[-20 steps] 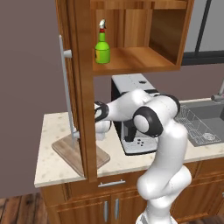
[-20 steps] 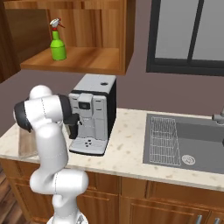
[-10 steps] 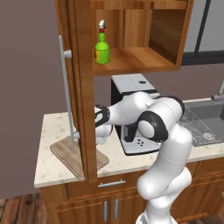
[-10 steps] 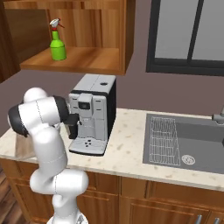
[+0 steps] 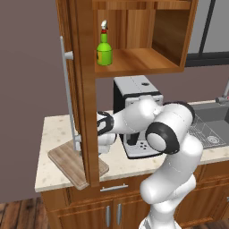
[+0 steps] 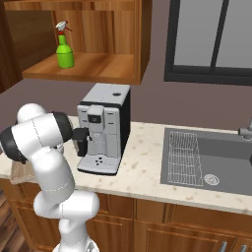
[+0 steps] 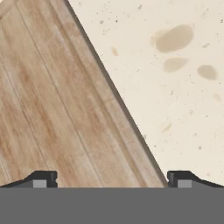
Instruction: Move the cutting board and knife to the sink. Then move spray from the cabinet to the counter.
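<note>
Two dark finger tips of the gripper spread wide, straddling the long edge of the flat light-brown wooden cutting board where it meets the beige speckled stone counter — nothing pinched yet. Already down on the board, sliding it toward the counter's front edge; a shallow bite probably slips. Knife hard to make out here. Beyond, black-and-silver coffee machine, dark grey sink well apart to the right, green spray bottle up in the brown wall cabinet.

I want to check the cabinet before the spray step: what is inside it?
The spray stands upright on the cabinet shelf. The open door hides the left end of the shelf.
</note>
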Controlling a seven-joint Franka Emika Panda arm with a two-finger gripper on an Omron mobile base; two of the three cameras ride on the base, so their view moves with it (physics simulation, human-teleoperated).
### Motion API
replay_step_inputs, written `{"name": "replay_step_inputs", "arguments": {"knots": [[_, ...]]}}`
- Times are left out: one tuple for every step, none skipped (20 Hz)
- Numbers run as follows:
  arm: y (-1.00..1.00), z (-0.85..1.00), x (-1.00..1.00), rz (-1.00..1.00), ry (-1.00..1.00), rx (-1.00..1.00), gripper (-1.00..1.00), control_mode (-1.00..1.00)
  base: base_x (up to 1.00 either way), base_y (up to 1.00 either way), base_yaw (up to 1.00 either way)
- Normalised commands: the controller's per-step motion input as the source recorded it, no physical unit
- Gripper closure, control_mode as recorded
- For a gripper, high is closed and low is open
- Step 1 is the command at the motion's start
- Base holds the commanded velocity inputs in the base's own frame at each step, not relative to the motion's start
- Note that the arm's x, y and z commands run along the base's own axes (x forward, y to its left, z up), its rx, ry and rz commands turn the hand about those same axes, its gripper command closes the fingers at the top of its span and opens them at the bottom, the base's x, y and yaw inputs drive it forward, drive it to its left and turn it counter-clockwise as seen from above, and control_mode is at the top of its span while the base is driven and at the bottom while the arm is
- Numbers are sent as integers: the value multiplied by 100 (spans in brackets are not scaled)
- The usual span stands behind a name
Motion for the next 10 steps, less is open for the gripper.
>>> {"name": "replay_step_inputs", "arguments": {"knots": [[0, -19, -74, 0, 5, 0, -100, -100, 0, 0, 0], [0, -19, -73, 0, 6, 0, -100, -100, 0, 0, 0], [0, -19, -72, 0, 5, 0, -100, -100, 0, 0, 0], [0, -19, -70, 0, 5, 0, -100, -100, 0, 0, 0], [0, -16, -61, 0, 5, 0, -100, -100, 0, 0, 0], [0, -14, -51, 0, 4, 0, -100, -100, 0, 0, 0], [0, -6, -31, 0, 4, 0, -100, -100, 0, 0, 0], [0, 0, -3, 0, 3, 0, -100, -100, 0, 0, 0], [-1, 0, 0, 0, 2, 0, -100, -100, 0, 0, 0], [-11, 7, 0, 0, 1, 0, -100, -100, 0, 0, 0]]}}
